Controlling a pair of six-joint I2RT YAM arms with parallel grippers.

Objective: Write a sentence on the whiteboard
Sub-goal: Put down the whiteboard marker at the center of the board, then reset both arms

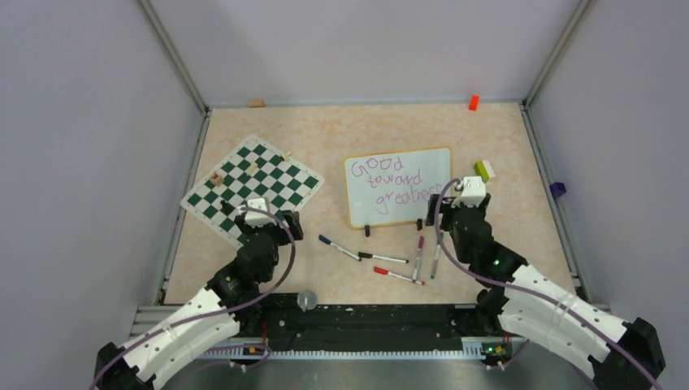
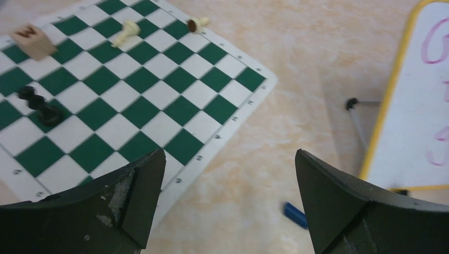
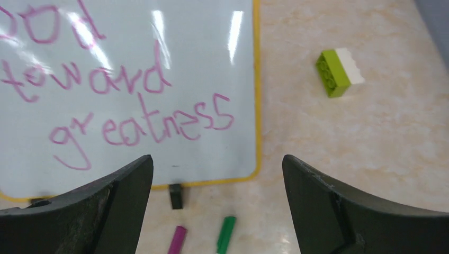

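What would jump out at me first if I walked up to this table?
Probably the whiteboard in the middle of the table, with the sentence in purple handwriting, "Good toward greatness", across three lines. To its left lies a green-and-white chessboard mat with a few pieces on it, and several markers are scattered on the near side of the board.
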